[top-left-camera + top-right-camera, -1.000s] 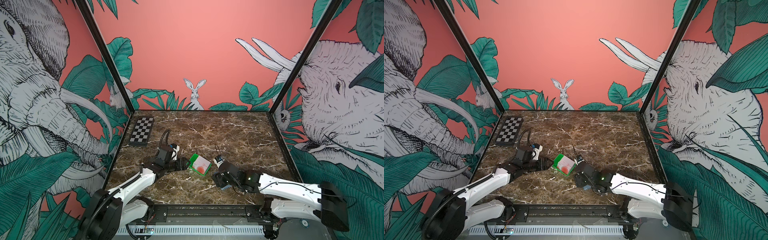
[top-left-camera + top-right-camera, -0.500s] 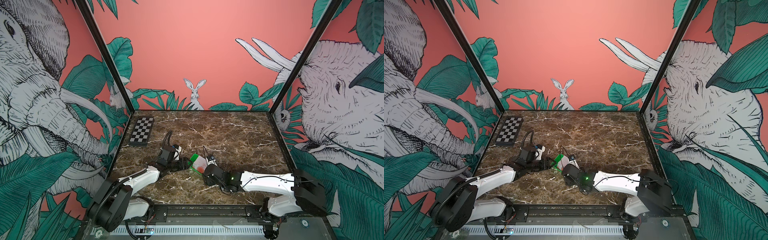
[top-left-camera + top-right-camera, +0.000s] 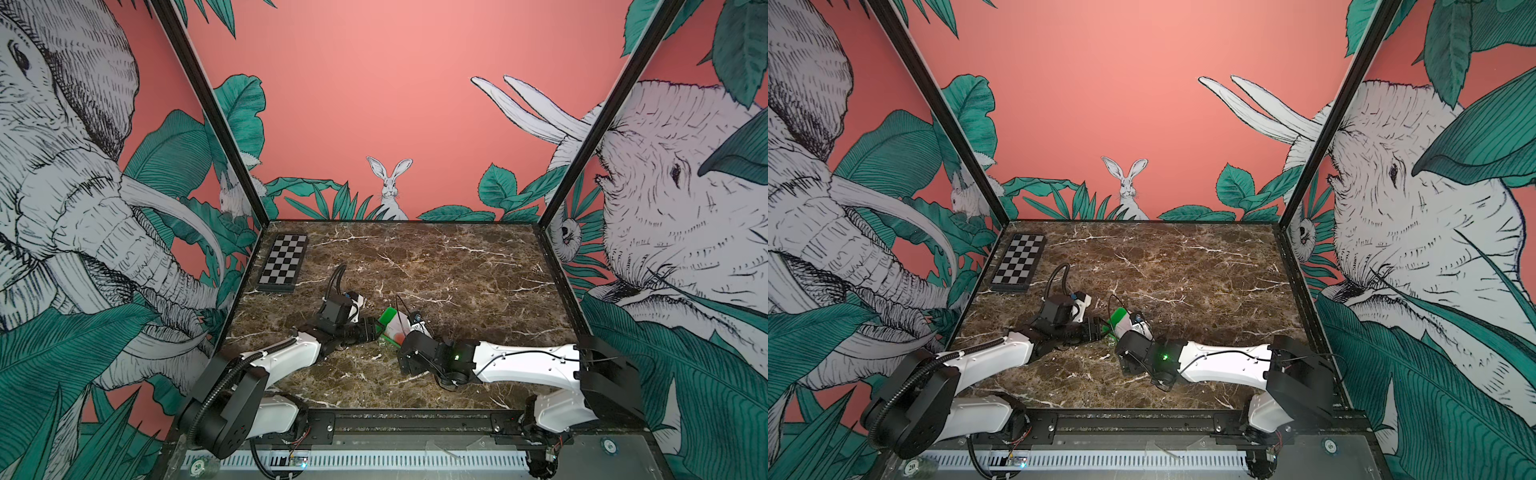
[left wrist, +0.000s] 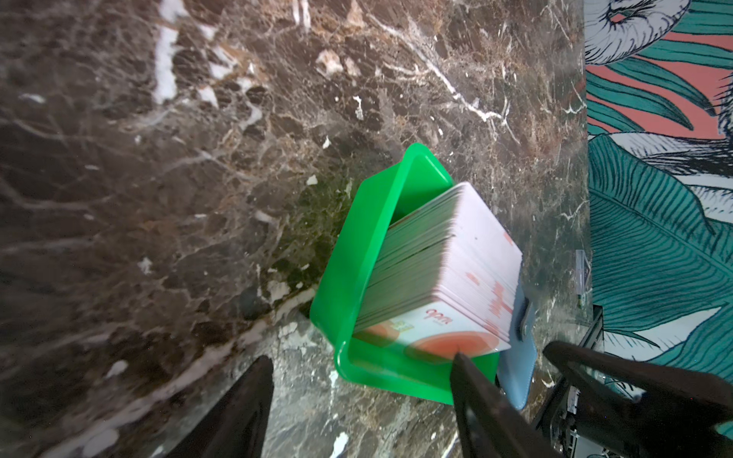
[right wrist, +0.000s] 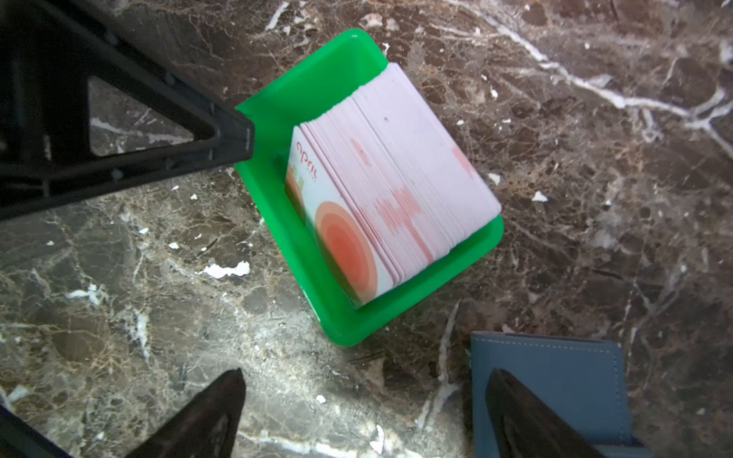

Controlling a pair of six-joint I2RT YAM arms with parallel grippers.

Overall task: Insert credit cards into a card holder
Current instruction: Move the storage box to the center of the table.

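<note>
cards [image 5: 396,170]: pale pink stack, red-orange circle, leaning in green tray [image 5: 313,75], mid-near surface [image 3: 457,270]
card holder [image 5: 555,372]: slate-blue, closed, just beside green tray
my left jaws: apart, empty
my right jaws: wide, empty

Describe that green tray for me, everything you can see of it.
The green tray is a small, shallow rectangular tub of glossy bright plastic with rounded corners. It sits flat on the marble table, holding a slanted stack of credit cards on edge. The blue card holder lies close beside one corner, not touching.
</note>
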